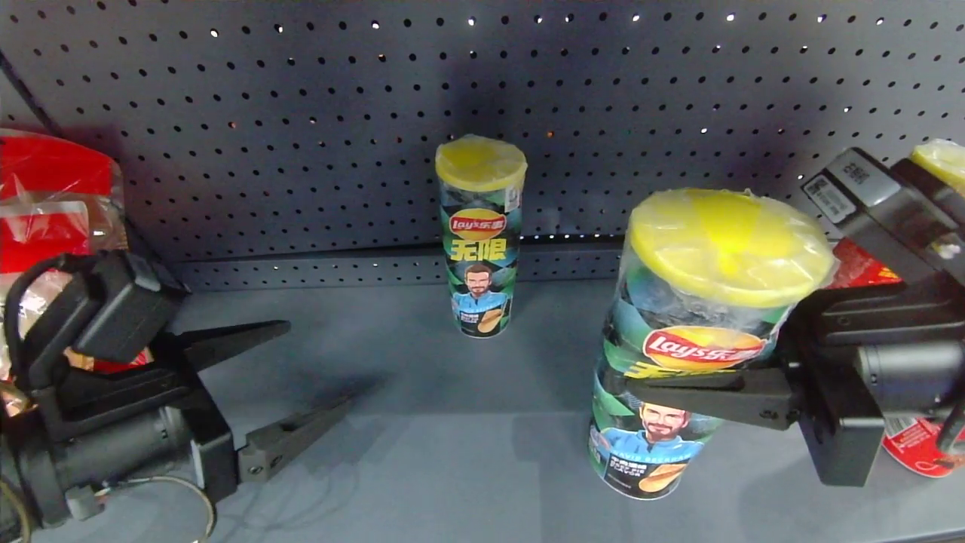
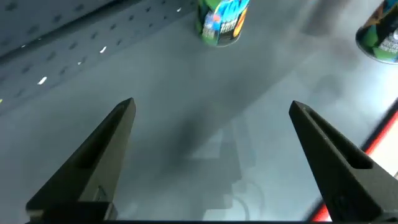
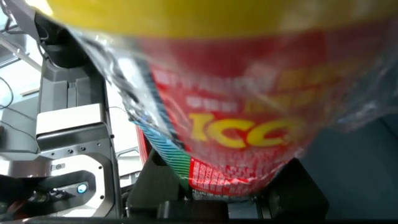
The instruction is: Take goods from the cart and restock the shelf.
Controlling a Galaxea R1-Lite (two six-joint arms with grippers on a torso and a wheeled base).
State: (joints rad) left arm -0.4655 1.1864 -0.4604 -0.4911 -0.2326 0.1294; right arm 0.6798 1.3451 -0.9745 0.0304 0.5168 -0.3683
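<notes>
Right pincer (image 1: 675,381) grasps a tilted chip can (image 1: 705,302) near the shelf (image 1: 452,430) front edge; left pincer (image 1: 317,368) gapes, empty. Released while tilted, the can may topple off the shelf.

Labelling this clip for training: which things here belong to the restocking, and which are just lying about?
Job: chip can in the right gripper; second chip can at the back; shelf.
Lying about: red bags at the left; open, empty left gripper.
</notes>
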